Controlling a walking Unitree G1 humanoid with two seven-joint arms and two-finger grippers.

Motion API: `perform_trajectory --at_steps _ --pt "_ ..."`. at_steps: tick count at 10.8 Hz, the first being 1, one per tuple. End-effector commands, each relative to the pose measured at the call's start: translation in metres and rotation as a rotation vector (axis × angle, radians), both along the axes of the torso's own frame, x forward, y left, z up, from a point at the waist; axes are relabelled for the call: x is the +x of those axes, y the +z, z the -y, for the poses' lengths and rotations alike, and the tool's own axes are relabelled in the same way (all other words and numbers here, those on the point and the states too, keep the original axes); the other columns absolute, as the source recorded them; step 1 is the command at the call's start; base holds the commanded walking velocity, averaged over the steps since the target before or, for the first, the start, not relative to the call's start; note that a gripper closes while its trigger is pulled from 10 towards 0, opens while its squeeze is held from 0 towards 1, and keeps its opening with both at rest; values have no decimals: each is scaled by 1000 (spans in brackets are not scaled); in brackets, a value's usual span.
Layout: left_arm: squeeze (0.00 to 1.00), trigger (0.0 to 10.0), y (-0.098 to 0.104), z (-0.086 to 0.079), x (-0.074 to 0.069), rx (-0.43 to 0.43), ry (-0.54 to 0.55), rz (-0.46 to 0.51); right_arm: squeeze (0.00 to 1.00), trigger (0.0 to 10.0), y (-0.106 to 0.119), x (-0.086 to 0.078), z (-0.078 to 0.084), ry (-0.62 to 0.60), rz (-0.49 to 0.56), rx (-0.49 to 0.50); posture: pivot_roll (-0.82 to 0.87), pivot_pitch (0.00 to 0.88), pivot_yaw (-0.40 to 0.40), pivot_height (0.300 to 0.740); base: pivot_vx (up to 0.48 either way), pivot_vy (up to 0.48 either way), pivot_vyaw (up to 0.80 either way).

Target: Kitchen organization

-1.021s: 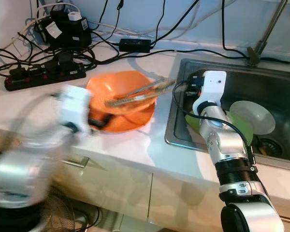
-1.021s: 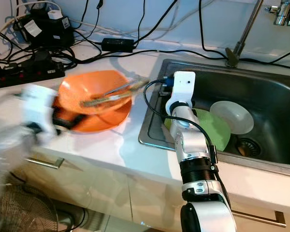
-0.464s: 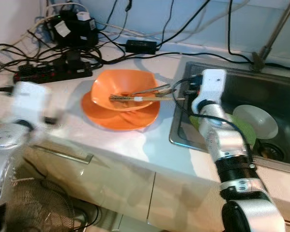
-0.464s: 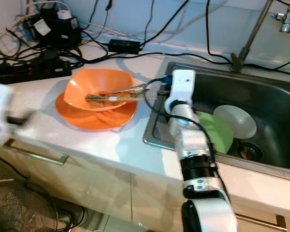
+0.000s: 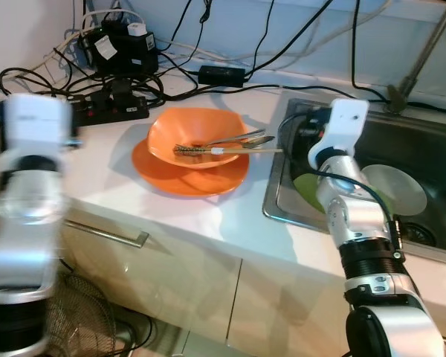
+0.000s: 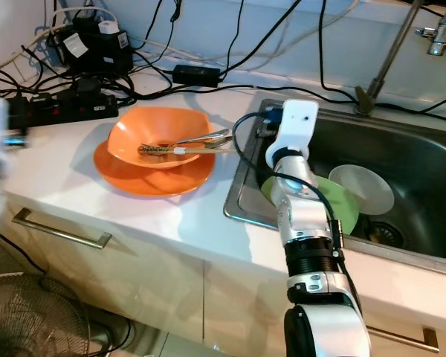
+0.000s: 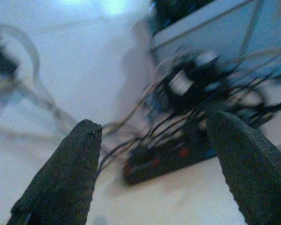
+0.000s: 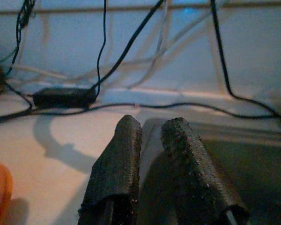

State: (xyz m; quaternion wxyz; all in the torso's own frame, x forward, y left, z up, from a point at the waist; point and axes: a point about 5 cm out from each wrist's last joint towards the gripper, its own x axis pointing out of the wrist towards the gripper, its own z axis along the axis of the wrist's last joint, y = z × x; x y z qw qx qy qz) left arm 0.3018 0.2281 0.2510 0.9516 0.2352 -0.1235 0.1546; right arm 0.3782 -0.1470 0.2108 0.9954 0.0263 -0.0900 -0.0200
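Observation:
An orange bowl (image 5: 201,132) sits on an orange plate (image 5: 189,177) on the white counter, with chopsticks and a spoon (image 5: 227,146) lying across it. My left arm (image 5: 31,149) is raised at the counter's left end, apart from the bowl. Its gripper (image 7: 164,154) is open, empty, and faces the black power strip (image 7: 168,157). My right arm (image 5: 342,134) hangs over the sink's left rim. The right gripper (image 8: 152,124) is shut on nothing and points at the back wall. A green plate (image 5: 306,190) and a white dish (image 5: 395,186) lie in the sink (image 5: 431,141).
A power strip (image 5: 111,110), chargers and tangled cables (image 5: 119,48) crowd the counter's back left. A black adapter (image 5: 223,74) lies behind the bowl. The faucet stem (image 5: 416,56) rises behind the sink. Below are a drawer handle (image 5: 108,232) and a floor fan (image 5: 82,320).
My left arm has pulled away from the orange bowl, out to the left and up. The bowl, tilted before, now rests level on the plate. The right arm has hardly moved.

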Motion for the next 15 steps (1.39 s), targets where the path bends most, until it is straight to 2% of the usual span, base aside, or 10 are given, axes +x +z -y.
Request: perform_trajectory --at_steps 1,2,4,6,10,15 --pt "0 10000 2 19 7 48 -74 33 0 10000 8 -2 2 -8 49 -6 187 2 5 740 0 0 0" --pt "0 10000 -1 34 14 76 -125 45 0 10000 6 -3 3 -13 50 -2 187 0 6 740 0 0 0" --pt "0 10000 -11 75 29 42 -261 77 0 10000 6 -6 1 -10 73 5 164 0 15 740 0 -199 0" --pt "0 10000 -11 88 32 23 -300 104 0 10000 6 -10 -2 11 100 22 160 0 15 740 0 -480 0" --pt "0 10000 -7 86 33 13 -305 136 0 10000 6 -10 -3 12 100 16 163 2 11 740 0 -432 0" --pt "0 10000 -5 85 32 -14 -302 148 0 10000 4 -12 -6 44 86 -26 164 27 5 740 0 0 95"
